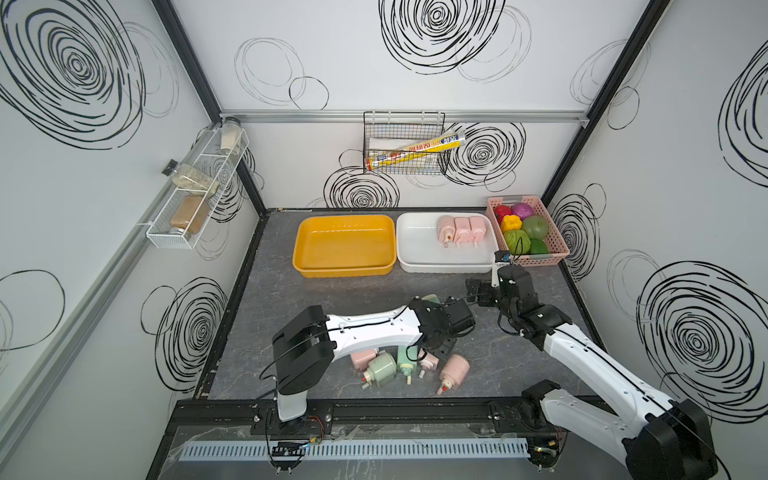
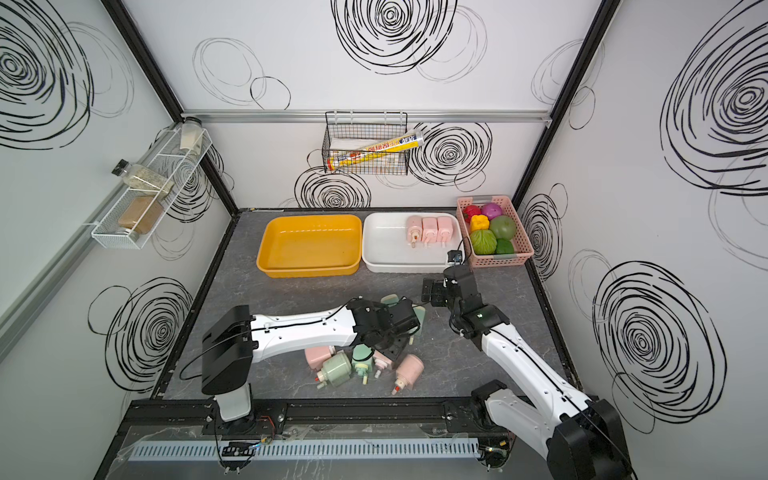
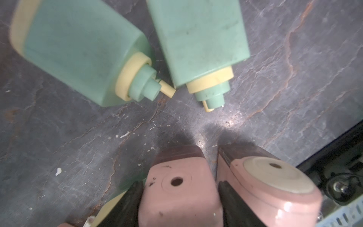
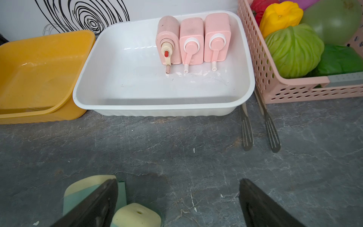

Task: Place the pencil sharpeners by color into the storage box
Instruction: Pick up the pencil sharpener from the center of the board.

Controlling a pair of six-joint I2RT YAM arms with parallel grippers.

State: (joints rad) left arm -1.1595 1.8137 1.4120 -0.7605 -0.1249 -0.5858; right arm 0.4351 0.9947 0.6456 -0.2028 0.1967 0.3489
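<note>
Three pastel pink plastic sharpeners lie abreast in the white plastic tray; mint green sharpeners and loose pink sharpeners litter the surface

The left arm and right arm share glossy white moulded shells dotted with small dark screws, bulky matte-black joint housings and thin black cables looping along them. A small greenish light glows on the right arm's black wrist block. The left gripper and right gripper carry black wedge-shaped fingers.
</note>
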